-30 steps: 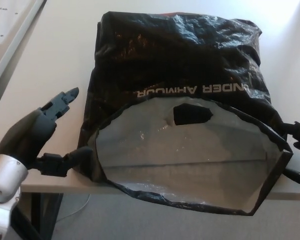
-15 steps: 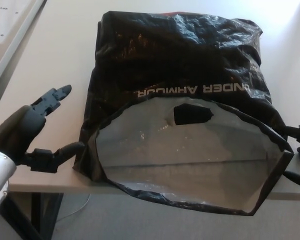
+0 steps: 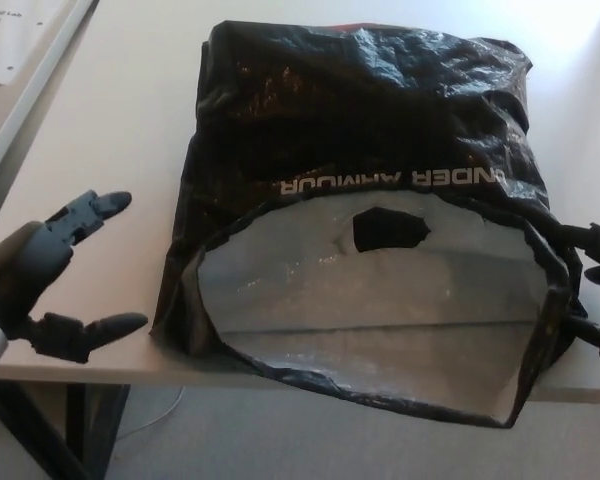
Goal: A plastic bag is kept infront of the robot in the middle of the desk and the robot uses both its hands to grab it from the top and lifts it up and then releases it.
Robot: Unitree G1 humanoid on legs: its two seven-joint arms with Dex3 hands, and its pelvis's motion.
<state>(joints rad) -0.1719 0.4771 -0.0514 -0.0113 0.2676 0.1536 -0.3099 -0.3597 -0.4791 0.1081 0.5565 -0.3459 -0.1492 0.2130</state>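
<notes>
Black plastic bag (image 3: pixel 370 140) lying free on the desk (image 3: pixel 110 150), our left hand backing away from its mouth.

From the head view, we are drawing our left hand (image 3: pixel 40 275) further off to the bag's left; a second ago its thumb was touching the rim, now it is hanging near but apart, fingers spread and holding nothing. Our right hand (image 3: pixel 595 285) is staying at the bag's right edge, only its fingertips showing, so we cannot tell its state. We are judging this as getting into place for the grab. The bag is crinkled, glossy film with white lettering; its oval mouth is gaping toward us over the desk's near edge, showing a dull grey lining and a cut-out handle hole (image 3: pixel 390 230).
</notes>
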